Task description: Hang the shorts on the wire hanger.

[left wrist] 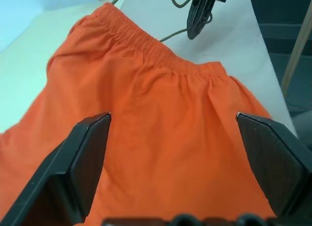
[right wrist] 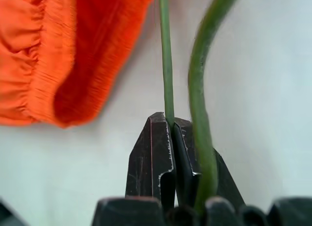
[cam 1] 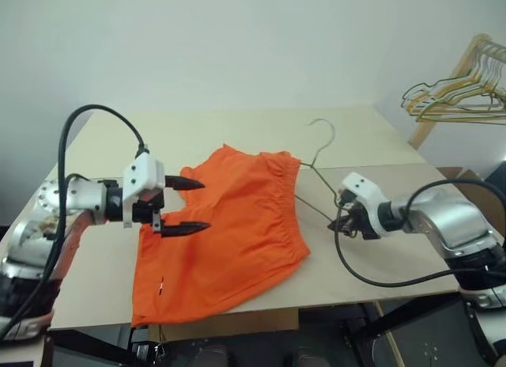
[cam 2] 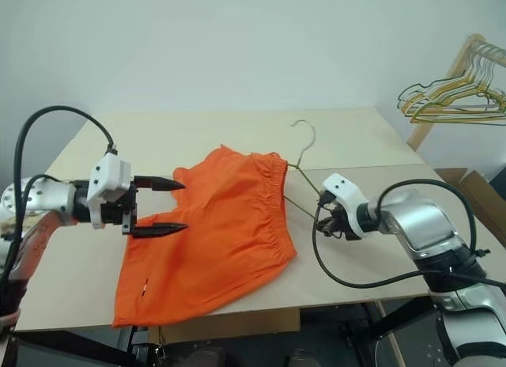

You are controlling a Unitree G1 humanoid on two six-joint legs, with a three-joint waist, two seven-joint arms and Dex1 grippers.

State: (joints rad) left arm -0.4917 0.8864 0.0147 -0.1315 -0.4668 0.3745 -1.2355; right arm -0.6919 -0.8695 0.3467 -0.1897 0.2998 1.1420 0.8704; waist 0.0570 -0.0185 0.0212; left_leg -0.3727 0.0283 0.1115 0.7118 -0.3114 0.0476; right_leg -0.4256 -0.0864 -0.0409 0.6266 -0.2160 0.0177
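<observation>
Your shorts [cam 1: 229,232] lie spread flat on the table [cam 1: 379,141], waistband toward the far right side and the leg hems reaching the near edge, one corner at the near left just about at the table's lip. The hanger [cam 1: 315,173] is part way inside them: its hook sticks out beyond the waistband on the far side, and one wire runs out from under the elastic toward your right gripper [cam 1: 345,217]. That gripper has its jaws pressed together on the wire; in the right wrist view you can see a thin green strand [right wrist: 165,65] pinched between the two black fingers [right wrist: 151,153], with a second strand passing just beside them and the orange waistband [right wrist: 53,60] near by. Your left gripper [cam 1: 184,204] hangs over the left part of the shorts with its jaws wide apart, nothing between them; the left wrist view looks across the orange cloth [left wrist: 161,128] between the two fingers [left wrist: 87,158] toward the right gripper at the hanger. A bunch of gold and green hangers [cam 1: 458,94] hangs on a wooden rack at the far right, well apart from the table.
</observation>
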